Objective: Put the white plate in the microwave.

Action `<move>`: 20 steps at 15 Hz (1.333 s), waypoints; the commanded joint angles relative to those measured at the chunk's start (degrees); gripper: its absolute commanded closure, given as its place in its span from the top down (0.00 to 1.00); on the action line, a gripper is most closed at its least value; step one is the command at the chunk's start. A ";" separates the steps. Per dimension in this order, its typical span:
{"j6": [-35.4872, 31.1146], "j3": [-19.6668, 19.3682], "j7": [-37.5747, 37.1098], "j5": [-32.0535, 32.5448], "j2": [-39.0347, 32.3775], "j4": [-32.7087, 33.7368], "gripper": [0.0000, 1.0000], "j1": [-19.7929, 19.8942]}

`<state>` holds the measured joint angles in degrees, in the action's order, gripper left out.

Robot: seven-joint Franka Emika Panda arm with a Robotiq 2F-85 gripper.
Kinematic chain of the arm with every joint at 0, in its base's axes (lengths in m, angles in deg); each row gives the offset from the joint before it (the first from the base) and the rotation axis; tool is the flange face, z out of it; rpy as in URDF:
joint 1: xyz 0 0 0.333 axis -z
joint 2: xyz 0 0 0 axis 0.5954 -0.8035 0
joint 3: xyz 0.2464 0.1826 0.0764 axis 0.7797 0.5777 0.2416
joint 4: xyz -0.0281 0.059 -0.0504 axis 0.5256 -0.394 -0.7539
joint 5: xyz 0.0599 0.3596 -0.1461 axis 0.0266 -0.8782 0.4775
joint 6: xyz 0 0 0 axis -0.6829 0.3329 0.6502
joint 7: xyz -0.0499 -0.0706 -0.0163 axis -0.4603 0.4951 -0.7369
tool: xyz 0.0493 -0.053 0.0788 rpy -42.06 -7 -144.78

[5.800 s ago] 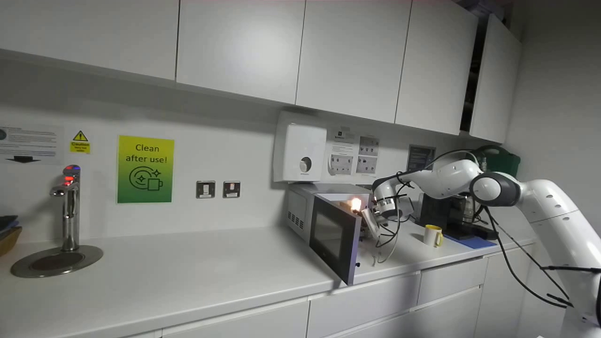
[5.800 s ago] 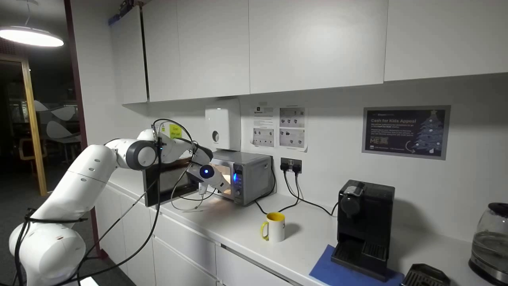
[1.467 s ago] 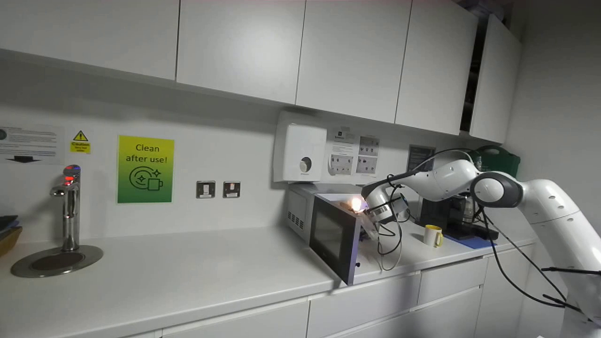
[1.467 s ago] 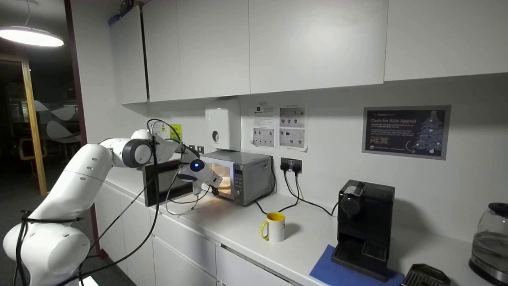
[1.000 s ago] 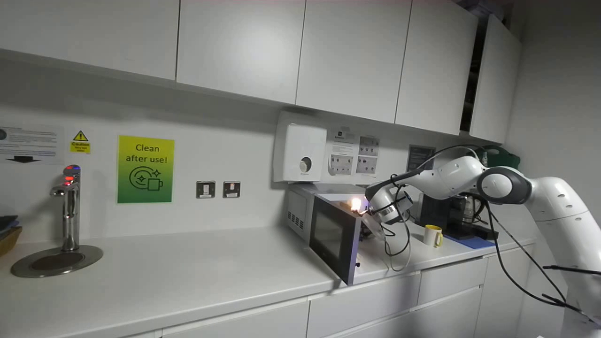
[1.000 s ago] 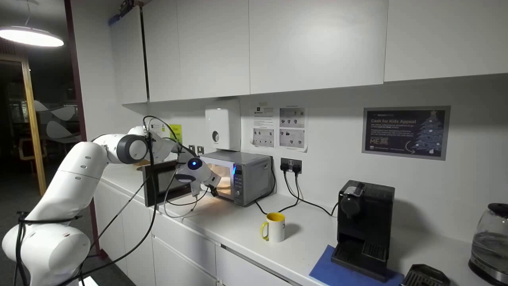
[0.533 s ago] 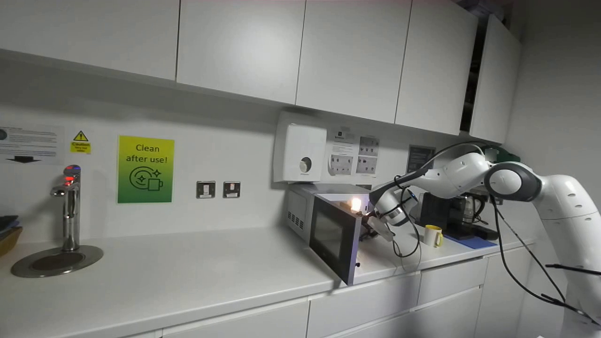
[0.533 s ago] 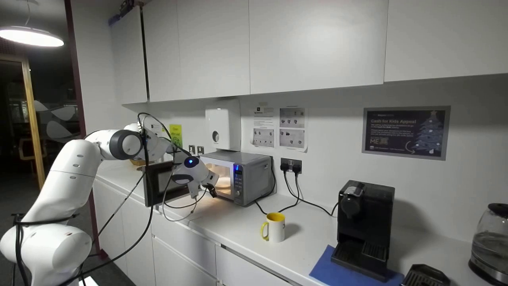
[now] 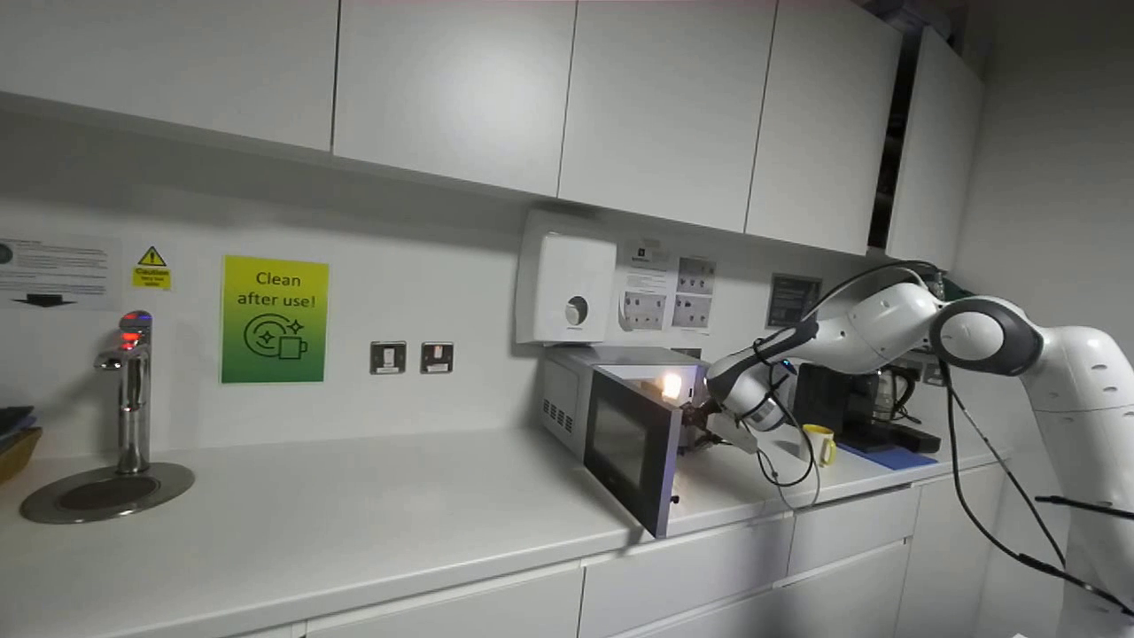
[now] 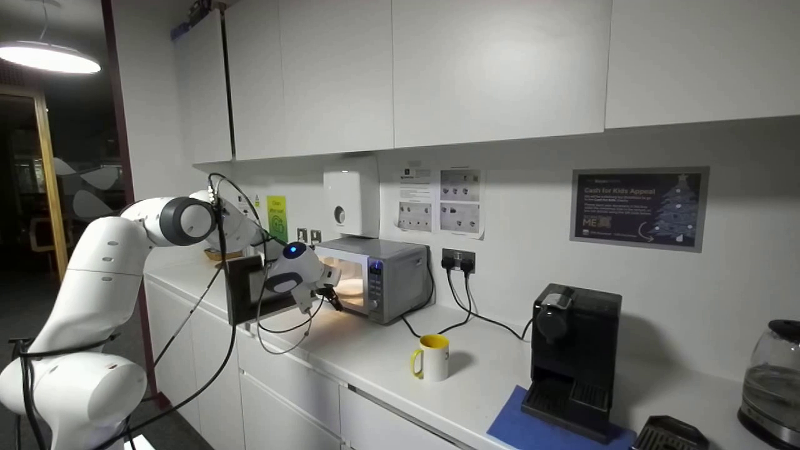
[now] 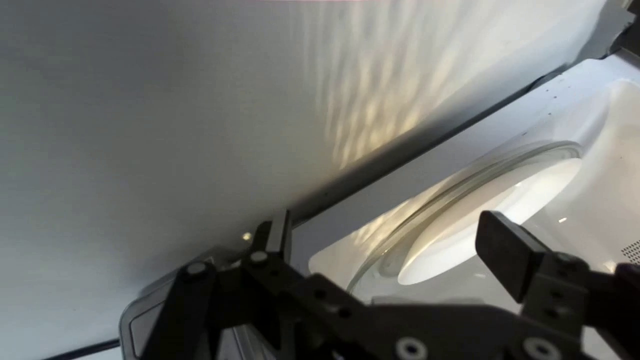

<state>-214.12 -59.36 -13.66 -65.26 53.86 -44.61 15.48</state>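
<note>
White plate (image 11: 462, 240), one, inside one microwave (image 10: 401, 278); one mug (image 10: 434, 360) outside; one hand (image 11: 385, 230), two fingers (image 11: 507, 252) wide apart.

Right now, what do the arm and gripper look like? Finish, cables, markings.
Glossy white arm, rounded; dark grey joint collar, blue light toward the gripper. Black and pale cables loop outside it. Gripper: black, angular, blocky fingers, pale round bolt heads. No lettering legible.

There is one white plate (image 11: 462, 237), one microwave (image 10: 398, 278), one coffee machine (image 10: 572, 350), one glass jug (image 10: 772, 384), one mug (image 10: 434, 360) near the worktop's (image 9: 354, 523) front edge, one tap (image 9: 135, 399) near the back
</note>
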 commanded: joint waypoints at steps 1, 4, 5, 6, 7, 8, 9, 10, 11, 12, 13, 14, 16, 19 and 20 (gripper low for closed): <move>-1.85 -3.22 -3.83 7.62 5.45 -6.56 1.00 -2.92; -1.26 -7.04 -5.40 12.17 6.99 -8.84 1.00 -5.66; -0.99 -8.46 -5.53 13.27 7.50 -9.41 1.00 -6.76; -0.64 -10.06 -5.85 14.60 8.00 -10.01 1.00 -8.01; -0.32 -11.73 -6.03 15.91 8.48 -10.56 1.00 -9.22; -0.11 -13.25 -6.31 17.11 8.82 -10.92 1.00 -10.36; 0.16 -14.78 -6.67 18.36 9.36 -11.42 1.00 -11.55; 0.48 -16.33 -7.18 19.63 9.68 -11.72 1.00 -12.79; 1.06 -17.53 -7.34 20.58 10.18 -11.96 1.00 -13.70; 1.36 -18.70 -7.54 21.54 10.74 -12.30 1.00 -14.65; 2.08 -20.09 -7.95 22.74 11.49 -12.73 1.00 -15.78; 2.50 -21.51 -8.48 24.01 11.93 -13.04 1.00 -16.93; 4.18 -24.74 -10.19 27.44 13.09 -13.64 1.00 -19.42; 7.77 -29.67 -14.60 33.86 14.84 -14.00 1.00 -23.19; 9.05 -31.31 -16.52 36.41 15.42 -13.93 1.00 -24.39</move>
<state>-208.76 -85.72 -25.67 -35.34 64.53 -55.95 -4.82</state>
